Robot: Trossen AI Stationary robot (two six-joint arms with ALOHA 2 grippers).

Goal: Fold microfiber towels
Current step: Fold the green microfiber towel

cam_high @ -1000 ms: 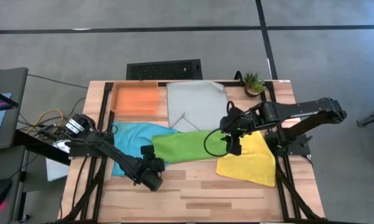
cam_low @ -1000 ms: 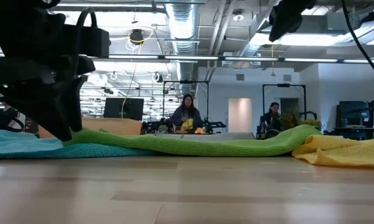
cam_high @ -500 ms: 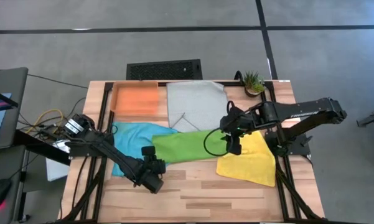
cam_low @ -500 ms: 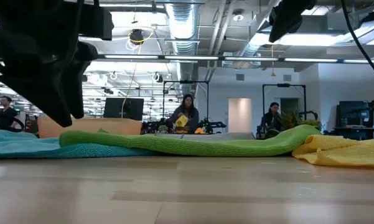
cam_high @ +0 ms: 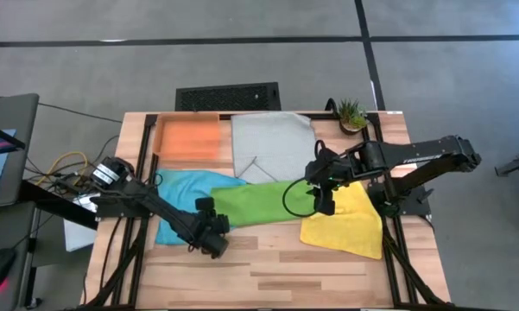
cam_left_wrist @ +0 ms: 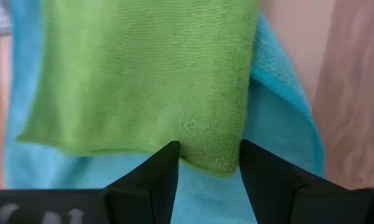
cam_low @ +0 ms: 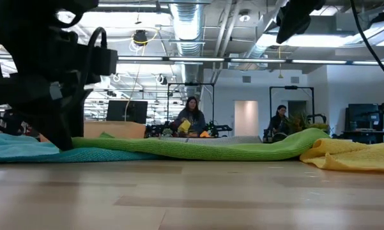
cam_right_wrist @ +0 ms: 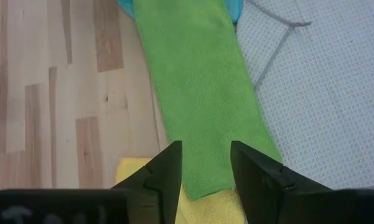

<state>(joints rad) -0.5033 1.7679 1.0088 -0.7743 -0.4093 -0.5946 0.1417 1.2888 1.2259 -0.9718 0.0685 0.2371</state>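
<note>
We see the wooden table (cam_high: 268, 268) from above, both arms working over a pile of microfiber towels. Pale grey towel (cam_high: 272, 145) lies flat at the far side, just beside the orange tray (cam_high: 190, 138). Lime green towel (cam_high: 255, 203) is a long folded strip across the middle: its left end overlaps the sky blue towel (cam_high: 186, 192), its right end sits on the yellow towel (cam_high: 350, 223), and its far edge laps the grey one. Yellow towel is rumpled near the right edge (low view shows it sitting lower than the green hump beside it).

Left gripper (cam_high: 209, 226) is down at the left end of the green strip, near the front of the table. In the left wrist view its fingers (cam_left_wrist: 158, 177) stand wide apart, straddling the green towel's corner with blue cloth beneath; we can't tell if they touch the fabric, and nothing is pinched.

Right gripper (cam_high: 324, 200) hangs over the right end of the green strip, where it meets the yellow. Right wrist view shows its fingers (cam_right_wrist: 168, 168) parted with the green end between them, not clamped on anything.

Small potted plant (cam_high: 351, 113) sits at the far right corner. In the low view, two people (cam_low: 190, 118) are seated in the room behind the table.
</note>
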